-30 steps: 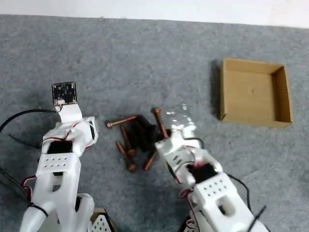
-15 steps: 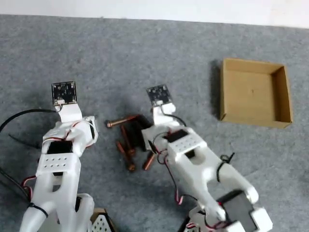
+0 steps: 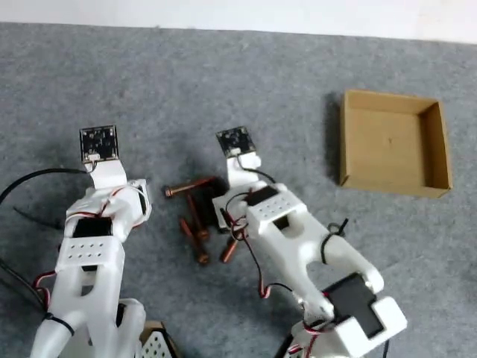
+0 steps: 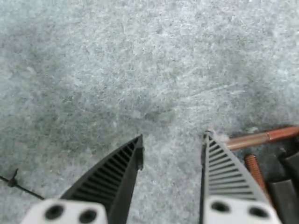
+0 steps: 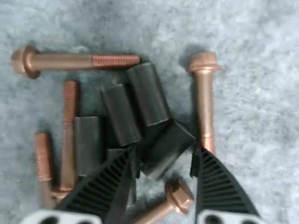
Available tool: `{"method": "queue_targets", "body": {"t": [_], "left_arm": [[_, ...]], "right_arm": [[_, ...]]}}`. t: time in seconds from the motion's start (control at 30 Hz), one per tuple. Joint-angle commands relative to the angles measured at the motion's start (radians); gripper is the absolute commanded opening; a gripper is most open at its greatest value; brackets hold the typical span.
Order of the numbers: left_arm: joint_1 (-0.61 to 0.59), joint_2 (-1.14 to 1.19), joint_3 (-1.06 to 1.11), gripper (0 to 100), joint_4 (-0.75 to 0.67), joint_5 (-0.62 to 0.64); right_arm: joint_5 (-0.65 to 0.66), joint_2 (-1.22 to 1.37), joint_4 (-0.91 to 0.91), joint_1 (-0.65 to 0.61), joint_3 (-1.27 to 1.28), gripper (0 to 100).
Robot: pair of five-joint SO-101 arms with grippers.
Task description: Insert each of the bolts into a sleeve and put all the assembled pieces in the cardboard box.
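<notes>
The right arm (image 3: 279,224) is coming forward over the bolts (image 5: 74,61), and the right gripper (image 5: 163,156) is now hanging open around one black sleeve (image 5: 168,140). The left gripper (image 4: 173,140) is staying open over bare carpet (image 4: 93,70). The cardboard box (image 3: 387,97) is standing well apart with nothing inside, so probably a first pick is beginning.

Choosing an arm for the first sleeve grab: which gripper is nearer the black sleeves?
Right. The right gripper hangs over the black sleeves, open either side of one; the left gripper sits beside the pile over bare carpet.
</notes>
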Motion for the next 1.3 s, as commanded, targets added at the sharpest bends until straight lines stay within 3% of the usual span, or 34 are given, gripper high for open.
{"method": "queue_targets", "body": {"t": [0.0, 0.2, 0.33, 0.53, 0.67, 1.03, 1.27], "left_arm": [[-0.002, 0.004, -0.007, 20, -0.018, 0.008], [-0.002, 0.004, -0.007, 20, -0.015, 0.008], [-0.002, 0.004, -0.007, 20, -0.014, 0.008], [-0.002, 0.004, -0.007, 20, -0.014, 0.008], [-0.002, 0.004, -0.007, 20, -0.015, 0.008], [-0.002, 0.004, -0.007, 20, -0.014, 0.008], [-0.002, 0.004, -0.007, 20, -0.017, 0.008]], "right_arm": [[-0.003, 0.033, 0.050, -0.007, -0.010, 17.7], [-0.002, 0.039, 0.116, -0.007, -0.042, 15.6], [-0.002, 0.039, 0.114, -0.005, -0.042, 0.0], [0.046, -0.002, 0.117, 0.033, -0.042, 0.4], [0.104, -0.177, 0.081, 0.096, -0.030, 0.4], [0.115, -0.634, -0.147, 0.150, 0.338, 0.4], [0.221, -0.768, -0.071, 0.183, 0.395, 0.4]]}}
